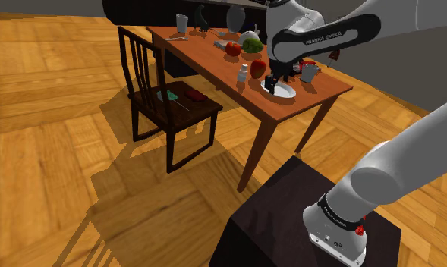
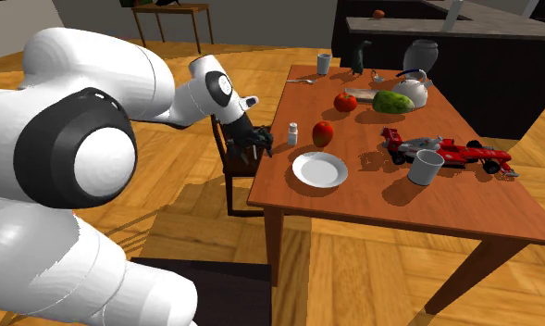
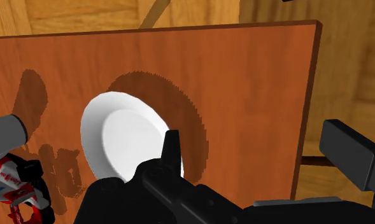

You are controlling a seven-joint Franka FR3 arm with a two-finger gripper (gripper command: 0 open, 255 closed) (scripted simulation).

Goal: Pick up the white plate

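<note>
as arm (image 1: 328,34) reaches over table (image 1: 324,92) | fingers (image 3: 172,149) apart | above white plate (image 3: 119,137)

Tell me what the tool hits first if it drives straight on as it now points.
Likely the table, just beside the white plate: the open tool centres on bare top between plate and table edge. One finger lines up with the plate's rim and may touch it first; depth is unclear.

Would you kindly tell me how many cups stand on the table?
2: a white mug beside the red toy car, and a grey cup near the table's far corner in the second exterior view.
</note>
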